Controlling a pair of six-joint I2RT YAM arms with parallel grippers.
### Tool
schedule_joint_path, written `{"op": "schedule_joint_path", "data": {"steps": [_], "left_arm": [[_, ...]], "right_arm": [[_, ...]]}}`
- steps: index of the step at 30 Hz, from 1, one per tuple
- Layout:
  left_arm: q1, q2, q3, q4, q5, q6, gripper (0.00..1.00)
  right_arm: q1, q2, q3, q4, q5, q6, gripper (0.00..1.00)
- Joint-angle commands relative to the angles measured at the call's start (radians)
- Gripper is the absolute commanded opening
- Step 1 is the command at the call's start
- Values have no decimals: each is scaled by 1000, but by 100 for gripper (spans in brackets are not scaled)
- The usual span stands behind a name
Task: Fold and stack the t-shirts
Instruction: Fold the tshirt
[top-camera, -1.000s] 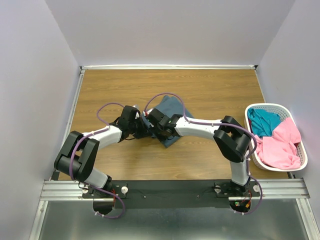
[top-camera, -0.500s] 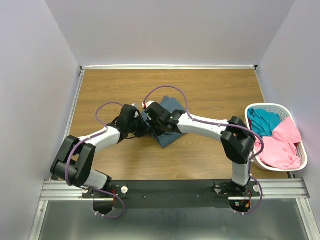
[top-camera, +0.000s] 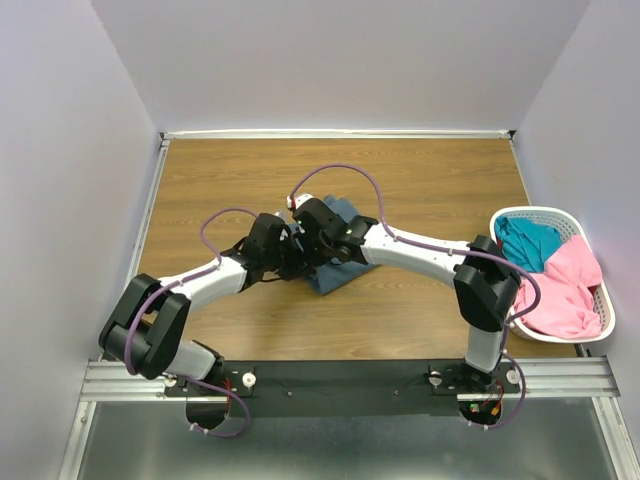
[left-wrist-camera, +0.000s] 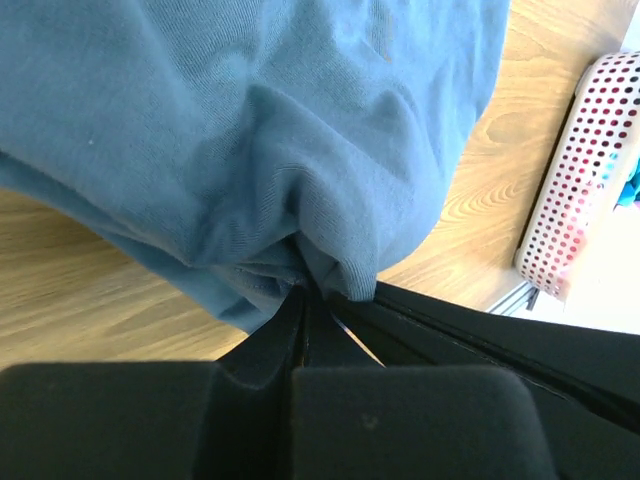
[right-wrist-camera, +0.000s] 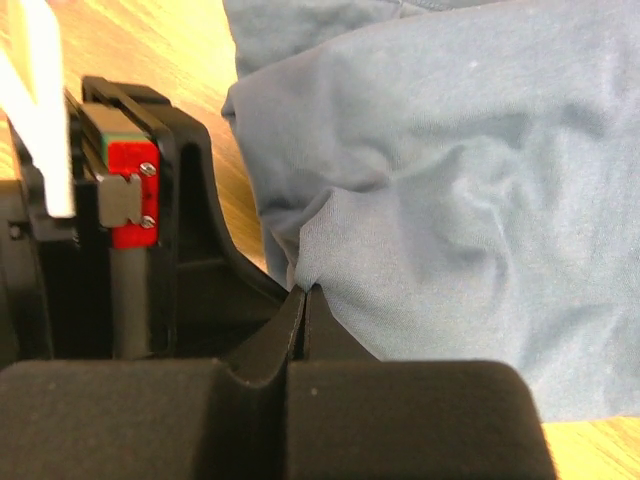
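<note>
**Both grippers pinch the slate shirt at mid-table**

The brown wooden table (top-camera: 420, 170) fills the space between pale walls. At its right edge sits the white slotted plastic basket (top-camera: 545, 211), which the left wrist camera also catches at its right border (left-wrist-camera: 575, 190).

Inside the basket, the soft pink t-shirt (top-camera: 565, 290) takes up the near and right part. The teal t-shirt (top-camera: 527, 243) is bunched in the far left part, touching the pink one.

The slate blue-grey cloth t-shirt (top-camera: 335, 275) lies crumpled on the table near the middle, well apart from the basket and partly hidden under both wrists. Both wrist views show it in folds (left-wrist-camera: 280, 130) (right-wrist-camera: 450, 200), with bare wood visible past its edges.

The left gripper (top-camera: 290, 255) reaches in from the left. Its fingers are pressed together on a gathered tuck of the slate cloth (left-wrist-camera: 303, 295). The right gripper (top-camera: 312, 238) comes in from the right, just beside the left one. Its fingers are likewise closed tight on a puckered fold of the same shirt (right-wrist-camera: 303, 292).
</note>
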Motion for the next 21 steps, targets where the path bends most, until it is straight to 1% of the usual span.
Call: {"op": "schedule_joint_path", "data": {"steps": [1,4,5,6,7,10,11,12,13,18,19,21], "left_arm": [[-14,40,-29,14,43,-35,0],[-14,43,-68,35,46,-61,0],[-14,34,-78,41,38,-68,8],[-14,22,-92,49,32,-85,12],[-13,-7,-97,47,12,-90,20],[-13,-68,-97,18,-40,-93,37],[-13,-85,-95,3,-55,-93,45],[-11,-104,-91,0,-72,-90,49],[-9,-142,-91,-47,-104,-85,53],[21,-260,-94,-132,-184,-79,55],[39,-295,-95,-159,-213,-76,54],[69,-322,-106,-173,-227,-72,52]], "right_arm": [[0,-27,18,10,-18,15,1],[0,-23,1,8,-78,12,0],[0,-21,-7,10,-94,8,1],[0,-19,-13,10,-110,9,1],[0,-21,-27,10,-135,12,1],[0,-18,-47,11,-160,26,1],[-1,-16,-54,11,-158,31,1],[0,-12,-57,10,-160,31,1],[0,-10,-59,11,-158,32,1],[0,4,-44,14,-158,38,1],[0,7,-41,14,-160,38,1],[0,8,-36,16,-158,38,1]]}}
